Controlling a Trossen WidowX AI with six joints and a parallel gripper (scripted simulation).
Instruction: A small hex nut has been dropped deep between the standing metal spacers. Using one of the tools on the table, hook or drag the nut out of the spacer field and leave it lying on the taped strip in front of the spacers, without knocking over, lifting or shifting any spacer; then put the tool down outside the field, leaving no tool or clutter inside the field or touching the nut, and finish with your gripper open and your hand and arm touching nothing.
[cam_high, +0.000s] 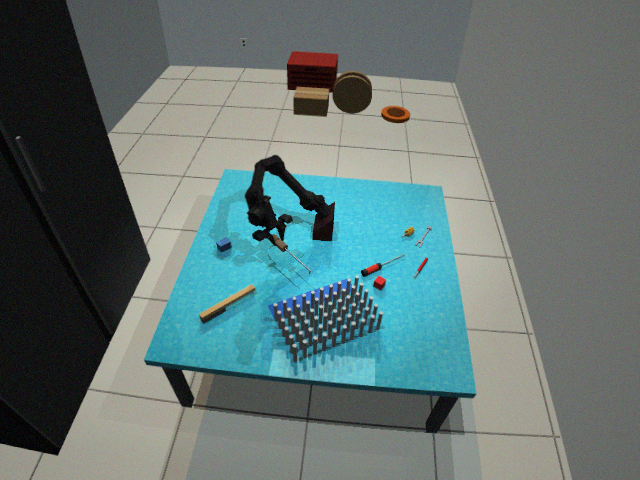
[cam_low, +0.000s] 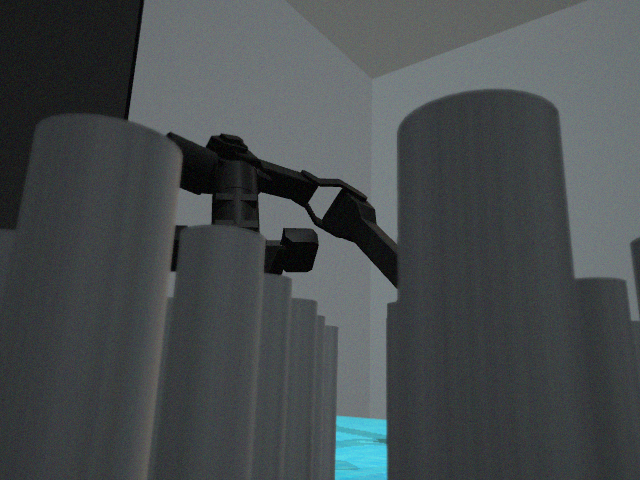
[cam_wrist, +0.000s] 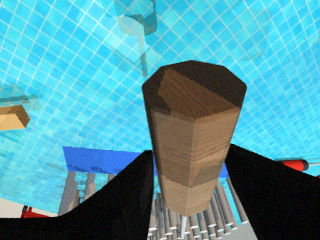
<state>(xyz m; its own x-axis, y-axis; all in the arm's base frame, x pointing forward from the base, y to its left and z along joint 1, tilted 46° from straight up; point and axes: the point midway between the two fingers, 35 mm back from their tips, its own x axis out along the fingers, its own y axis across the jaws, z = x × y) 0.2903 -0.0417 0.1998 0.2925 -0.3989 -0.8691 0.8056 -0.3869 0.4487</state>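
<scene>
My gripper (cam_high: 273, 235) (cam_wrist: 188, 154) is shut on the wooden handle of a tool (cam_high: 280, 243) (cam_wrist: 192, 132). The tool's thin metal shaft slants down toward the spacers, with a small bend at its tip. It is held above the table; in the top view the tip appears short of the blue taped strip (cam_high: 316, 292) (cam_wrist: 100, 157). The grey metal spacers (cam_high: 379, 320) (cam_low: 480, 258) (cam_wrist: 69, 195) stand upright in rows beyond the strip. The exterior view shows part of the arm behind them; the handle is hidden there. The nut cannot be made out in any view.
A wooden bar (cam_high: 227, 303) (cam_wrist: 12, 117) lies left of the spacers, a blue block (cam_high: 223, 244) farther back. A red screwdriver (cam_high: 372, 269) (cam_wrist: 294, 165) and red cube (cam_high: 379, 282) lie right of the strip. A wrench (cam_high: 423, 236), yellow item (cam_high: 409, 231) and red pen-like item (cam_high: 421, 267) lie farther right.
</scene>
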